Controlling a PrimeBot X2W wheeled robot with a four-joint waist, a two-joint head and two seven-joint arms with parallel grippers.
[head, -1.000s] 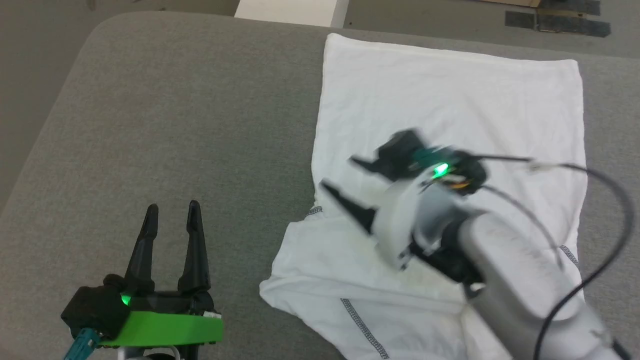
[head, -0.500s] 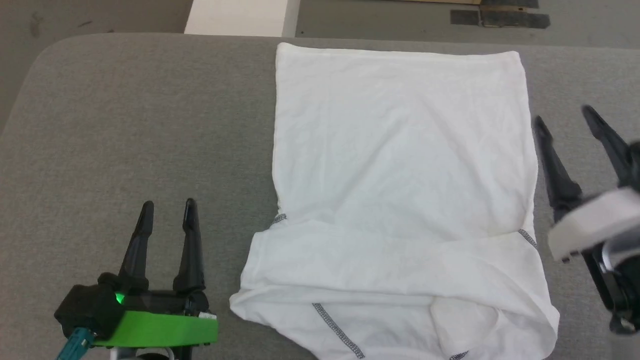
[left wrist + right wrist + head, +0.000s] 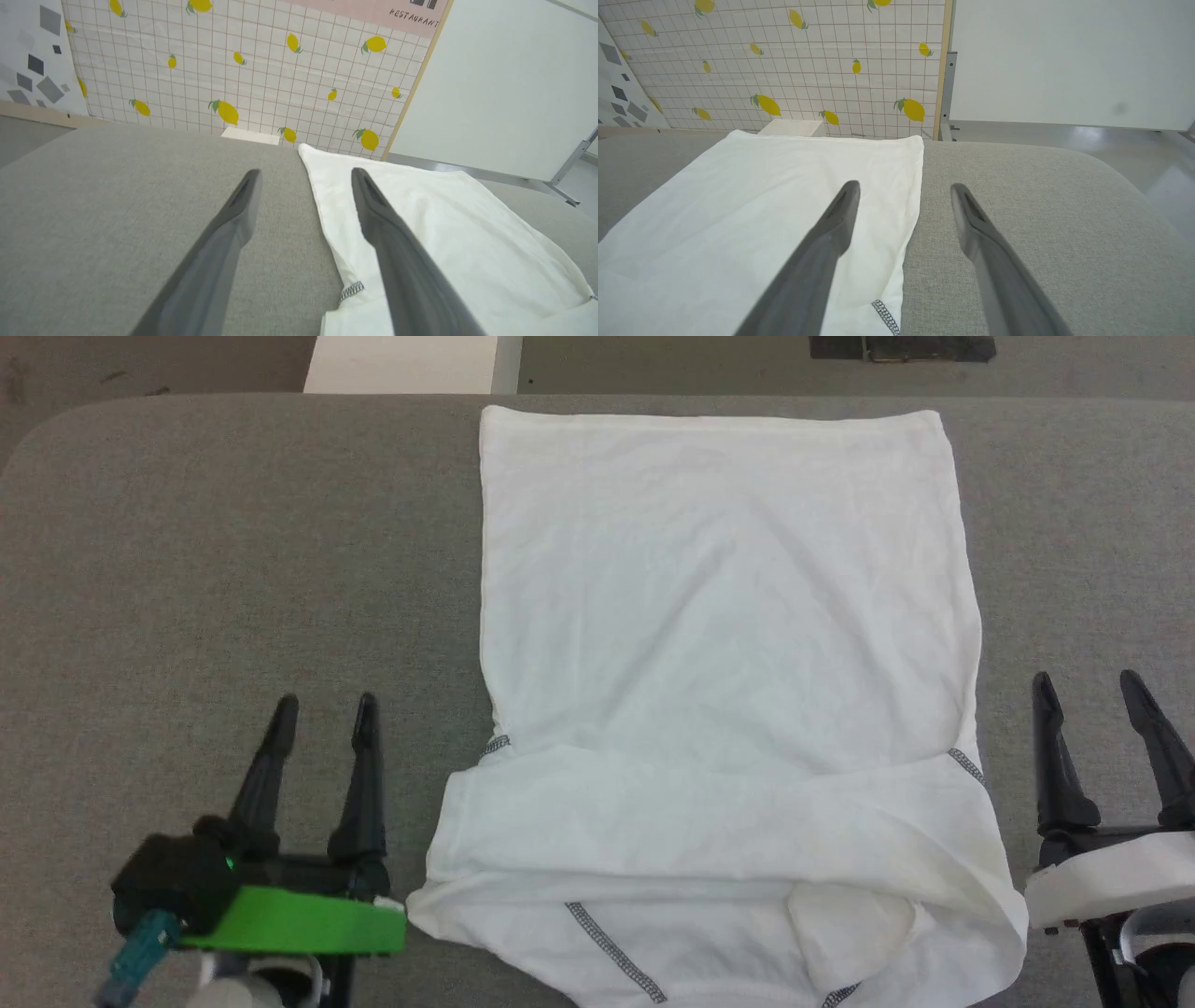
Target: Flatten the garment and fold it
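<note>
The left hand (image 3: pixel 327 702) hovers released over the bare grey counter (image 3: pixel 233 569), its two dark fingers spread with nothing between them. The right hand (image 3: pixel 1086 679) is released too, fingers apart and empty.

The garment (image 3: pixel 719 616) lies on the counter between the two hands, just to the right of the left hand and just to the left of the right one. Ahead of the fingertips it stretches smooth and flat, ending in a straight hem near the counter's far edge. Level with the hands, a band of fabric is folded across the body. A short dark zigzag seam (image 3: pixel 495 744) shows at each end of the band, and a longer diagonal one (image 3: pixel 611 947) shows on its near side. Whether the nearest corner touches the left hand's green base cannot be told.

Beyond the counter, ahead of the left hand, stands a white box (image 3: pixel 401 364) before a lemon-printed wall (image 3: pixel 233 60).
</note>
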